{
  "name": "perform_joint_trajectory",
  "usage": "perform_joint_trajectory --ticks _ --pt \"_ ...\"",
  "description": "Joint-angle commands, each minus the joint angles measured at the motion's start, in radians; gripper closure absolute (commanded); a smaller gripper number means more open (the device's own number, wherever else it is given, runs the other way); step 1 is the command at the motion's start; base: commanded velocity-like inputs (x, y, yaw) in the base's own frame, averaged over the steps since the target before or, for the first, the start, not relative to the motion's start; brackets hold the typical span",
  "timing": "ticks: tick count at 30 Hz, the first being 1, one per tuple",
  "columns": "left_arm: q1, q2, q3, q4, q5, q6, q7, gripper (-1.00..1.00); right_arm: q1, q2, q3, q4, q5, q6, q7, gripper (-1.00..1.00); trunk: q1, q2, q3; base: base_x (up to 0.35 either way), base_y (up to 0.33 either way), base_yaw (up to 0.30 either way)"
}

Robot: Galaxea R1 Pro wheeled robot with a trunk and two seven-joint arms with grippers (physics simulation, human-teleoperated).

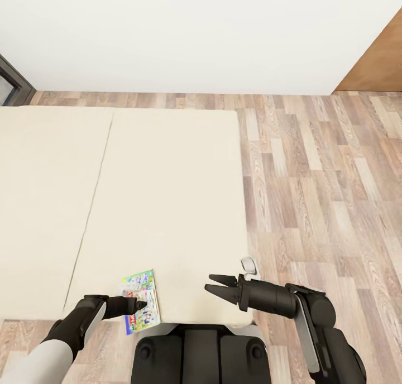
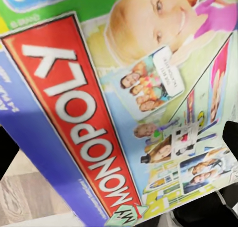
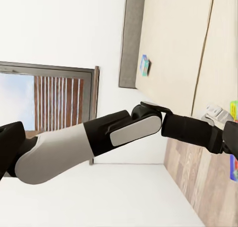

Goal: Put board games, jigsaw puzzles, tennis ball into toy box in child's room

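Wood-plank floor [image 1: 324, 194] and a plain white wall frame the bed [image 1: 167, 205], whose beige mattress lies in two sections under the head camera. At the bed's near edge is the green Monopoly board game [image 1: 142, 300], its lower end reaching past the mattress edge toward the robot's base. The left gripper [image 1: 134, 304] is down at the box's left side, its dark fingertip overlapping the cover; from the left wrist view the printed lid [image 2: 124, 113] is right up against the camera, with dark finger shapes at the frame's edges, but I cannot tell whether the fingers are clamped on it or only lying against it. The right gripper [image 1: 216, 284] hovers over the mattress well to the right of the box, its fingers apart and holding nothing. To do this step well, the left gripper should probably have a firm hold on the thin box while the robot carries it away so it does not slip. A second small colourful box [image 3: 144, 65] shows far off on the bed in the right wrist view, too small to read. Most of the left gripper's fingers are hidden or cut off by the box.
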Motion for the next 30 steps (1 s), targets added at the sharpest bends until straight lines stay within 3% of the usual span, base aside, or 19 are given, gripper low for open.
perform_joint_trajectory --ticks 1,30 --pt "0.0 0.0 0.002 -0.002 0.0 0.007 -0.004 -1.0 0.0 0.001 -0.001 0.0 -0.001 0.007 0.002 -1.0 0.001 -0.002 -0.001 0.0 -0.214 0.0" --pt "0.0 0.0 0.002 -0.002 0.0 0.007 -0.003 -1.0 0.0 0.001 -0.001 0.0 -0.001 0.006 0.002 -1.0 0.001 -0.002 -0.001 0.0 -0.145 0.0"
